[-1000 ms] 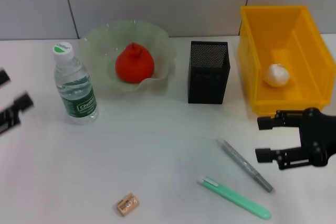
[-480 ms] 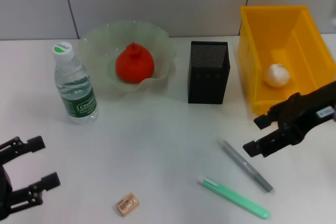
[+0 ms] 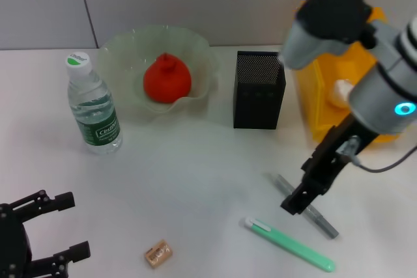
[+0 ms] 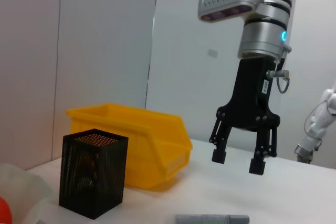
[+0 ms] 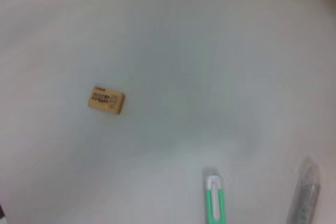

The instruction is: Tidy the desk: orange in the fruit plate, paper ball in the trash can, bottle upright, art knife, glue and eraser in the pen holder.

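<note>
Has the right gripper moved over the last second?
Yes. The right gripper, open, has swung away from the yellow bin, toward the robot's left, and now hangs over the grey pen.

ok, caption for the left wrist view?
Right gripper open, hanging above the table beside the pen holder and trash can.

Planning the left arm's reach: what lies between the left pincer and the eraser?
Nothing: in the head view only bare table separates the open left pincer from the eraser.
</note>
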`<state>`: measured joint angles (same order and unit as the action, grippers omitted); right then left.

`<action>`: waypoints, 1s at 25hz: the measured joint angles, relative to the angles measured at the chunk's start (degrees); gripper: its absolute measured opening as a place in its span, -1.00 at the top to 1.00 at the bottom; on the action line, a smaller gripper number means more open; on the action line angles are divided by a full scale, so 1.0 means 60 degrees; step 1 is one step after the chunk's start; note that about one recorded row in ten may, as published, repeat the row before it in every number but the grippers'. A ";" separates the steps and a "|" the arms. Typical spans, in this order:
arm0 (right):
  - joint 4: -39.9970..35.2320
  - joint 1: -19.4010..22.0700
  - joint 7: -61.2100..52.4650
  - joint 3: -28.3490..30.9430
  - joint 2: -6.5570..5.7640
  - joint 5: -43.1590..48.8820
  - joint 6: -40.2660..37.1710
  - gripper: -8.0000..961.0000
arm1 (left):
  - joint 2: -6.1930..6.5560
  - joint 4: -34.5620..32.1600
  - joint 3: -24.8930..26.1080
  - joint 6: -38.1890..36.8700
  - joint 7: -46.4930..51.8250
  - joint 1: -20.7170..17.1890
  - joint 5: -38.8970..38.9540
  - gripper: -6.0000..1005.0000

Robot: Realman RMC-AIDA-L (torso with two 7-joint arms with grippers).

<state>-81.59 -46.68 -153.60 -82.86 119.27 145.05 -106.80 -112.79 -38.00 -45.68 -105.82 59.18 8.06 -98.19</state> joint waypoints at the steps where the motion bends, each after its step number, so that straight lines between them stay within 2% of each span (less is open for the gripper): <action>1: 0.0000 0.0000 0.0000 0.0000 0.0000 0.0000 0.0000 -0.74 | 0.0000 0.0000 0.0000 0.0000 0.0000 0.0000 0.0000 -0.63; 3: 0.0160 -0.0165 -0.0521 -0.0978 0.0015 0.0017 0.0483 -0.74 | -0.0044 0.0003 0.0069 0.0048 -0.0158 -0.0057 -0.0003 -0.62; 4: 0.0160 -0.0165 -0.0521 -0.0978 0.0015 0.0017 0.0483 -0.74 | -0.0044 0.0003 0.0069 0.0048 -0.0158 -0.0057 -0.0003 -0.62; 5: 0.0332 -0.0259 -0.0779 -0.1492 0.0030 0.0024 0.0736 -0.74 | -0.0070 0.0005 0.0119 0.0069 -0.0191 -0.0081 -0.0006 -0.62; 10: 0.1185 -0.0562 -0.1298 -0.2492 0.0060 -0.0028 0.1488 -0.74 | -0.0079 0.0005 0.0128 0.0111 -0.0194 -0.0098 -0.0010 -0.62; 25: 0.2901 -0.0907 -0.1588 -0.3533 0.0102 -0.0325 0.3117 -0.74 | -0.0121 0.0036 0.0128 0.0510 -0.0211 -0.0128 -0.0011 -0.62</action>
<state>-64.18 -52.12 -163.12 -104.06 119.88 143.10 -88.10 -113.51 -37.78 -44.91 -102.76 57.92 7.29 -98.26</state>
